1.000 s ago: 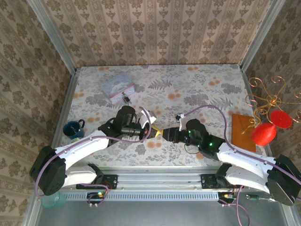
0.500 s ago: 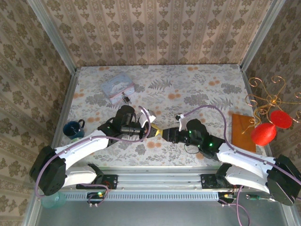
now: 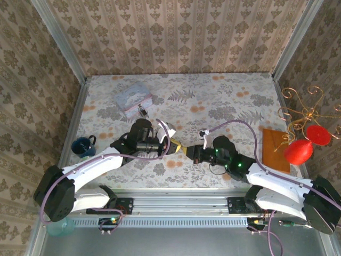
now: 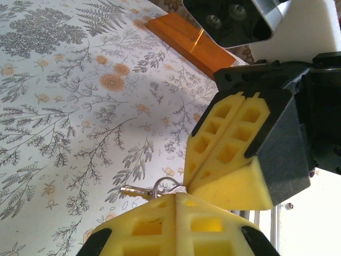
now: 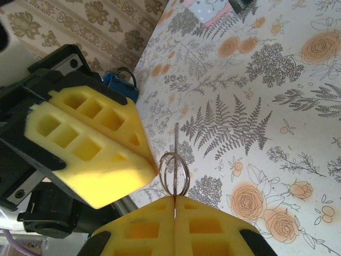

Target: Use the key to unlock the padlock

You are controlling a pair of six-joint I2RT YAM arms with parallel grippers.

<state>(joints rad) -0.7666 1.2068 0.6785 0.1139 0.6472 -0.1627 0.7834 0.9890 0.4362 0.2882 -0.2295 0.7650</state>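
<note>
The tiny dark padlock (image 3: 142,111) lies on the floral table beside the pale blue tin (image 3: 132,98), far behind both grippers. My left gripper (image 3: 173,146) and right gripper (image 3: 184,150) meet tip to tip at the table's front centre. The right gripper (image 5: 175,198) is shut on the thin gold key (image 5: 176,140), which stands edge-on out of its seam with a silvery ring (image 5: 175,173) looped through it. The left gripper (image 4: 176,196) is shut, its tip touching the ring (image 4: 165,183). I cannot tell whether it pinches the ring. The key blade (image 4: 133,190) points left.
A blue mug (image 3: 82,145) stands at the left edge. An orange-brown board (image 3: 275,149) lies at the right, next to a gold wire stand with red ornaments (image 3: 303,144). Patterned walls close in three sides of the table.
The right gripper has closed at the front centre. The left one stays shut, and the padlock has not moved.
</note>
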